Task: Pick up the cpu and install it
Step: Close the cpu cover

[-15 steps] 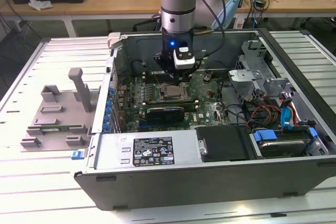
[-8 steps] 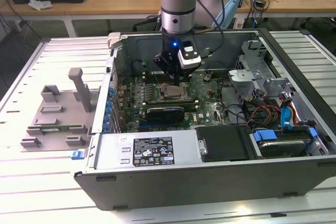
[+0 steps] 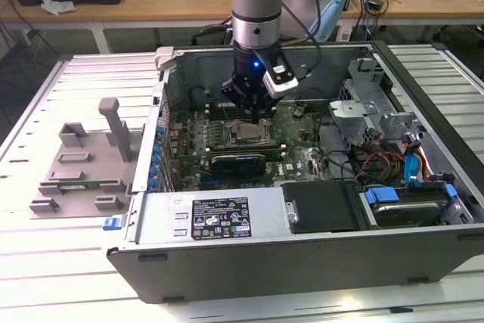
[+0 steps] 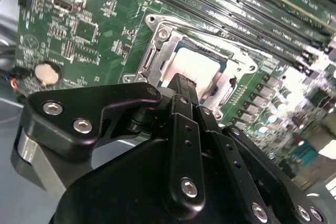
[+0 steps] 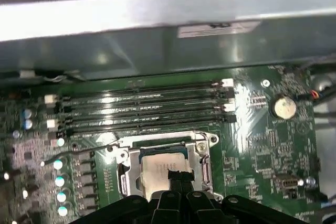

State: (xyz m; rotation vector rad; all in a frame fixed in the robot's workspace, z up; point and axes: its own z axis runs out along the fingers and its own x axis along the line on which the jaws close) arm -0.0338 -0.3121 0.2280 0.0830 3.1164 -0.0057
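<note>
Risk shows first in the exterior view: the gripper (image 3: 253, 113) hangs low inside the open computer case (image 3: 423, 255), directly over the socket frame (image 3: 249, 134). Board parts crowd it on every side, so I judge that a sideways slip could knock the fingers into them.

In the second wrist view the cpu (image 4: 191, 66) lies flat in the socket frame (image 4: 157, 51), its pale silver top showing. The black fingertips (image 4: 184, 83) are drawn together with no gap visible and nothing gripped between them. They sit just above the chip's near edge; whether they touch it I cannot tell. Pressing down there could tilt or shift the chip on the contacts beneath — the likeliest harm, in my judgement. I cannot say whether the metal bracket is latched.

The first wrist view has the cpu (image 5: 155, 169) in its frame, the closed fingertips over its edge, and the memory slots (image 5: 147, 114) just beyond. A coin battery (image 5: 284, 107) sits well apart.

As for the surface, the case rests on a slatted metal table (image 3: 30, 277), with a grey fixture plate (image 3: 79, 168) beside it on the exterior view's left. Behind stand wooden benches (image 3: 151, 1) strewn with cables — a workshop room.
</note>
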